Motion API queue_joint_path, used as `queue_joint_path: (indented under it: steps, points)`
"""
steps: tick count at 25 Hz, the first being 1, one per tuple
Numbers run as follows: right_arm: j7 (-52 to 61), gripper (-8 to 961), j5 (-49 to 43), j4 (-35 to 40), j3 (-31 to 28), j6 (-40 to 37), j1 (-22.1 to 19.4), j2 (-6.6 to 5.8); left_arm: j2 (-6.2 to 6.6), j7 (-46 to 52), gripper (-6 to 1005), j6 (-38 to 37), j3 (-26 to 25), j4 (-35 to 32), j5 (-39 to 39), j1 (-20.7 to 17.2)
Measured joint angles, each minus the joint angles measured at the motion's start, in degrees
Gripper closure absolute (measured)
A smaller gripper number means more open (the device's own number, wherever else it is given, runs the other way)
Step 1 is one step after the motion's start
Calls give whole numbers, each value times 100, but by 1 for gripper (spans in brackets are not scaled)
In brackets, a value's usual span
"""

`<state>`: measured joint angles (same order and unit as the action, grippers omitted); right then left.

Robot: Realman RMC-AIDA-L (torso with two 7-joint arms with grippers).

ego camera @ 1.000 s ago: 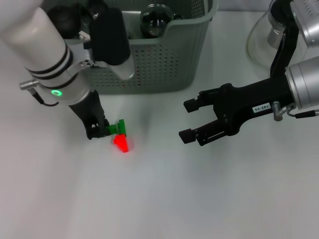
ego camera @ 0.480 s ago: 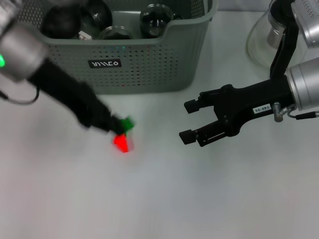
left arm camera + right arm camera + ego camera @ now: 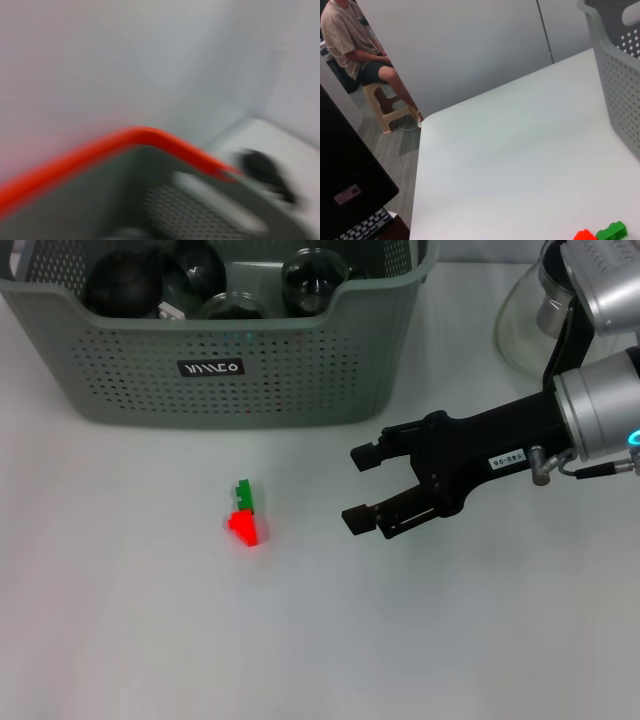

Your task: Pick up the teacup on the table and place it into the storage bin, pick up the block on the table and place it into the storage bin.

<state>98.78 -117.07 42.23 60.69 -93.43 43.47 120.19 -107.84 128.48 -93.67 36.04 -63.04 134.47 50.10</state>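
The storage bin, a grey-green perforated basket already holding dark round teacups, is being seen at the far left of the white table, well up and to the left of the right gripper. The block, a small red piece joined to a green one, is lying on the bare table in front of the bin, level with the right gripper's open, empty fingertips and off to their left, clear of them. A glass teapot is standing behind the right arm; the left gripper is out of sight.
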Motion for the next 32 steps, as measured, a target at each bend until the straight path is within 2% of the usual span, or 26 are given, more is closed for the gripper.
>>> queue_joint_path:
  steps: [5, 10, 11, 14, 18, 20, 21, 24, 25, 26, 28, 32]
  points:
    - [8, 13, 0, -8, 8, 0, 6, 1, -50, 239, 704, 1163, 326, 208, 1065, 136]
    - [-32, 13, 0, -45, -15, 2, 0, -4, -85, 307, 678, 1643, 444, 308, 1349, 134]
    - [-33, 13, 0, -46, -23, 3, -6, -10, -85, 306, 673, 1636, 436, 262, 1348, 127]
    - [-40, 13, 0, -48, -41, 1, -20, -26, -80, 127, 541, 1322, 420, 86, 1293, 108]
    - [-49, 13, 0, -49, -48, 8, -31, -29, -107, -857, 386, -20, 399, -34, 1070, 88]
    - [-51, 14, 0, -49, -49, 25, -36, -31, -250, -1494, 339, -848, 414, -195, 904, -15]
    - [-51, 14, 0, -49, -49, 30, -38, -30, -364, -1708, 315, -1144, 436, -314, 861, -90]
    - [-48, 14, 0, -54, -58, 50, -42, -38, -861, -2355, 244, -1837, 585, -1086, 817, -465]
    - [-41, 14, 0, -56, -62, 51, -45, -42, -1148, -2556, 220, -2042, 858, -1645, 828, -769]
    - [-33, 14, -1, -58, -64, 52, -48, -43, -1148, -2556, 197, -2042, 858, -1645, 828, -769]
    - [-17, 14, -1, -58, -69, 55, -60, -48, -1376, -2610, 153, -2155, 1436, -2136, 861, -1166]
    - [3, 14, 0, -98, -96, 64, -74, -48, -1599, -2537, 71, -2117, 2334, -2541, 931, -1701]
